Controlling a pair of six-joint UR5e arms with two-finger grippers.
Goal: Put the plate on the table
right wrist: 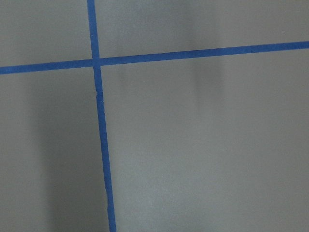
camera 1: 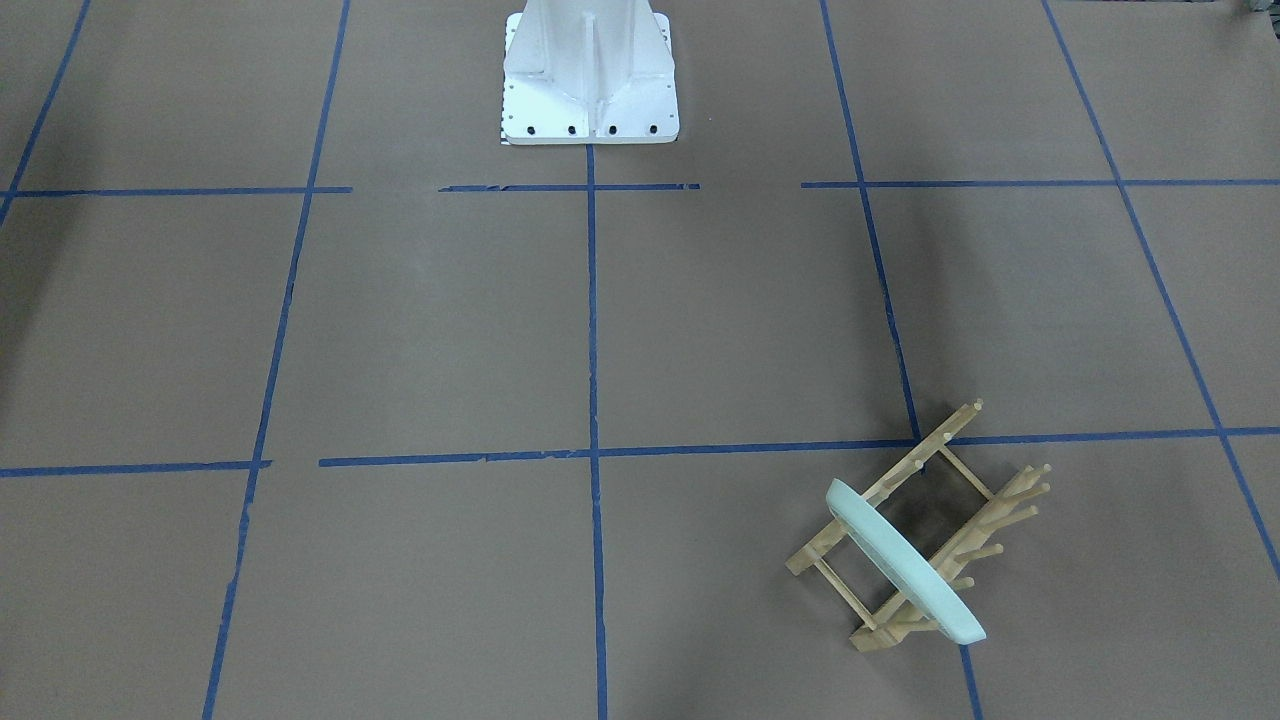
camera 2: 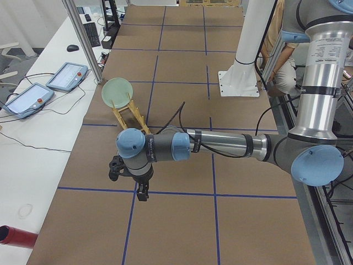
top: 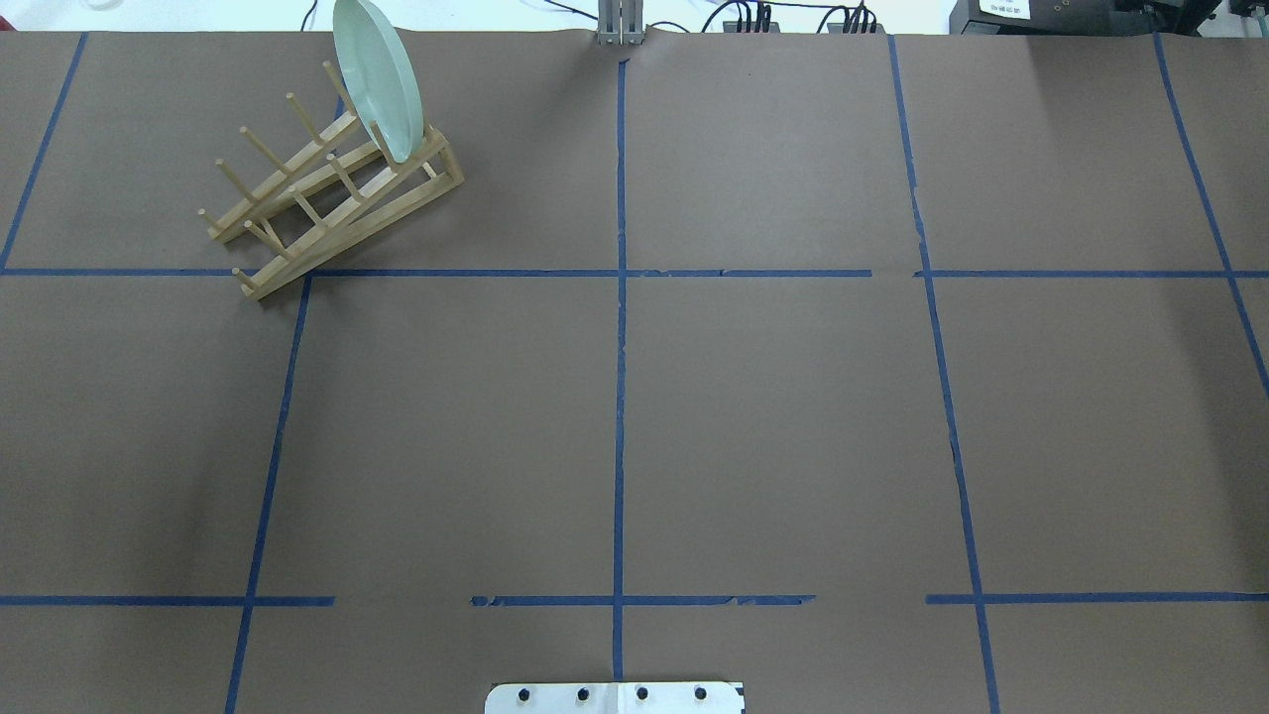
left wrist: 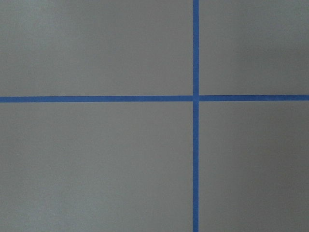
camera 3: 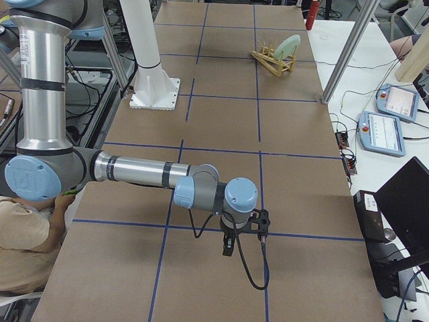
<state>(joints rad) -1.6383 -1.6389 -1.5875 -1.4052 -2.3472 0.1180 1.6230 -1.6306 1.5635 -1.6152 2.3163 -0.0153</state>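
Brown paper crossed by blue tape lines covers the desk (top: 793, 416), and both wrist cameras show only that paper and a tape crossing. No fingers appear in either.

The left jaws hang off the near left arm (camera 2: 220, 144) in the left side view, pointing down above the desk near a tape line. The right jaws hang the same way off the near right arm (camera 3: 141, 171) in the right side view. Only those side views show them, so I cannot tell whether either pair is released or clenched. Neither holds anything.

Well apart from both, in the far corner on the robot's left, stands a light wooden peg rack (top: 354, 235). The pale mint-green plate (top: 377, 84) sits on edge in its end slot, at the end farther from the robot, leaning a little. The front-facing view shows the plate (camera 1: 900, 560) edge-on across the two rails of the rack (camera 1: 940, 440). The white robot base (camera 1: 590, 70) is well clear of it.

The job has not yet started, and reaching for the plate looks like the step in hand. The left arm seems the natural choice, being on the plate's side.

- Come in from above with the jaws released and lined up across the rim's thickness.
- Grip the top of the rim, clear of the pegs.
- Lift along the line of the pegs, since a slanted pull would likely drag or tip the light rack.
- Once free, turn the plate flat, lower it onto bare desk well apart from the rack, and let go only when it rests.
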